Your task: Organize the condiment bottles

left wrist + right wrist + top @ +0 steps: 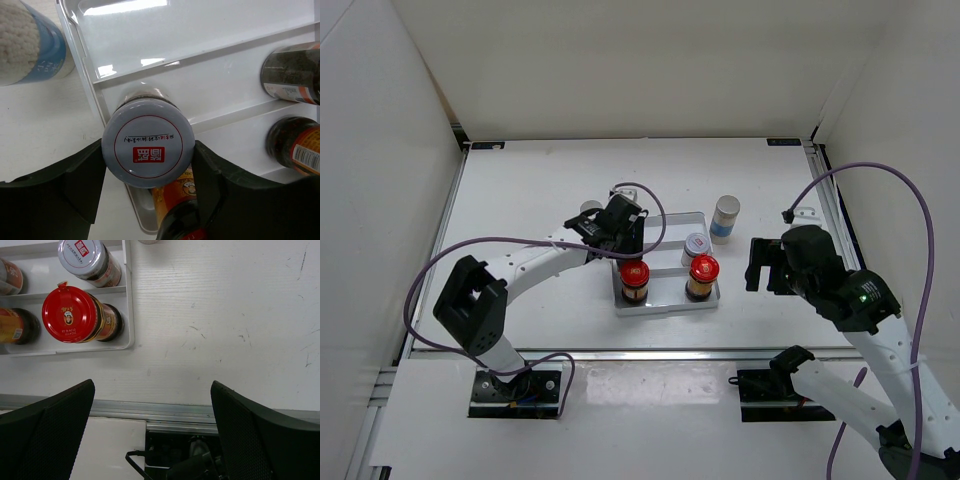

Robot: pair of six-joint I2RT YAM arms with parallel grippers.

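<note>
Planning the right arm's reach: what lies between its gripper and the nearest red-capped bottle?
Only bare table and the tray wall, shown in the right wrist view.

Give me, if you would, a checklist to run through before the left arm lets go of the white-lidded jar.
1. Left gripper opening around the white-lidded jar, fingers against both sides of its lid: ok.
2. Jar over the left end of the tray middle step: ok.
3. Jar's base seated on that step: cannot tell, the lid hides it.
4. Room from the red-capped bottle in front: cannot tell, it sits right under the gripper.
5. Right gripper open over the table, away from the tray: ok.
6. Every bottle in the tray: not ok, two blue-labelled bottles stand outside it.
</note>
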